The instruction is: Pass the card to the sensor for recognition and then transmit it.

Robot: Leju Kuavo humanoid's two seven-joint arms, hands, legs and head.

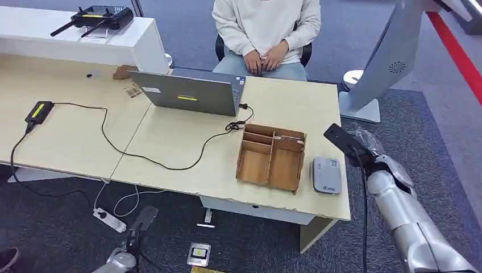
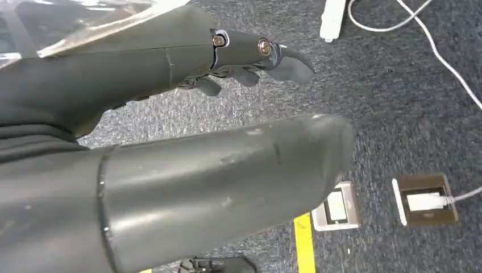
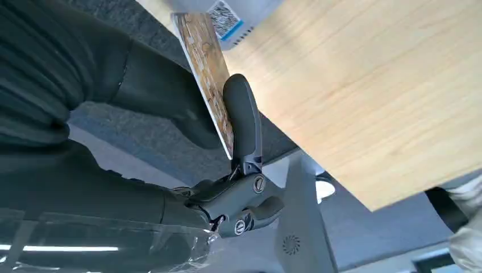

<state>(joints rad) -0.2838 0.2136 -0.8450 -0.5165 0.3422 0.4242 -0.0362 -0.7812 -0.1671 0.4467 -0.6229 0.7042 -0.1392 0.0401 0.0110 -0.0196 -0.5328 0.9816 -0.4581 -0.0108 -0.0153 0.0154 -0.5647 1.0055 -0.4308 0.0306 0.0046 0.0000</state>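
Pinching the card [image 3: 207,74] between thumb and fingers, my right hand [image 1: 364,149] hangs off the near right corner of the desk [image 1: 187,153], just beside the grey sensor [image 1: 327,175]. From the wrist view I see the card standing on edge, its tip close to the reader's coded label, not yet over it. To do this well, I judge I need to tip the card flat, face toward the sensor's top, and slide it inward over the pad without knocking the wooden tray [image 1: 271,156] next door. The grip looks thin, so I'd go slowly. My left hand [image 2: 250,57] hangs low over the carpet, holding nothing, fingers loosely apart. A person [image 1: 266,34] sits across the desk behind the laptop [image 1: 187,94], hands in lap.
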